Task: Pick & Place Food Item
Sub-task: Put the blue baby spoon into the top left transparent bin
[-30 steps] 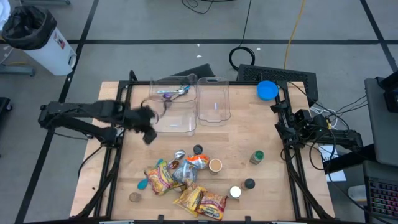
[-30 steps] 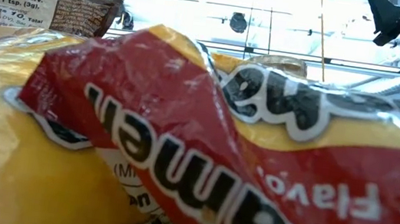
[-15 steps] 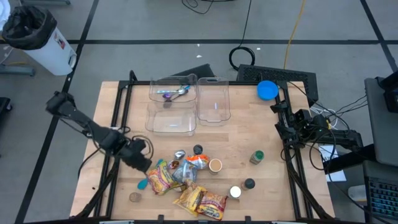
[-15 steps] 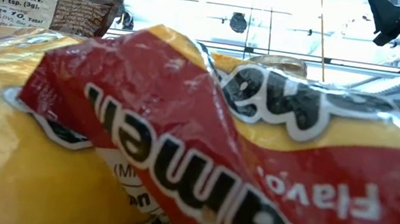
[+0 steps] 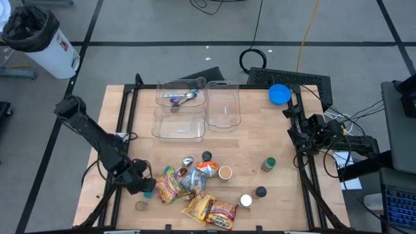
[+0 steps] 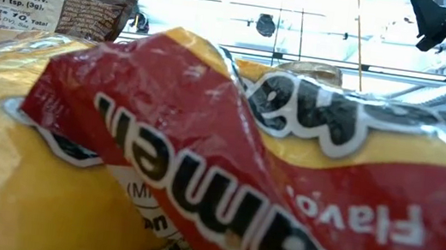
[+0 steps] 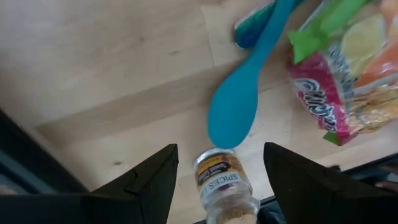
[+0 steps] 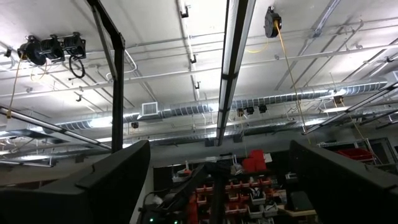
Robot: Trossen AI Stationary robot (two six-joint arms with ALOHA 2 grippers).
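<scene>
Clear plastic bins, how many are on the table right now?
3. Two bins stand on the left, one behind the other, the rear one holding utensils, and one stands to their right. None seems hidden.

Wooden table [image 5: 130, 140] has three clear bins [image 5: 198, 110] at the back, snack bags [image 5: 195, 195] piled up front (plus jars, blue spoon [image 7: 239, 102]).

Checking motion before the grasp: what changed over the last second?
The left gripper swung from beside the clear bins down to the table's near left, and now hovers open over the spice jar and blue spoon. Nothing gripped or released. The food pile and the right arm, parked at the right edge, are unchanged.
</scene>
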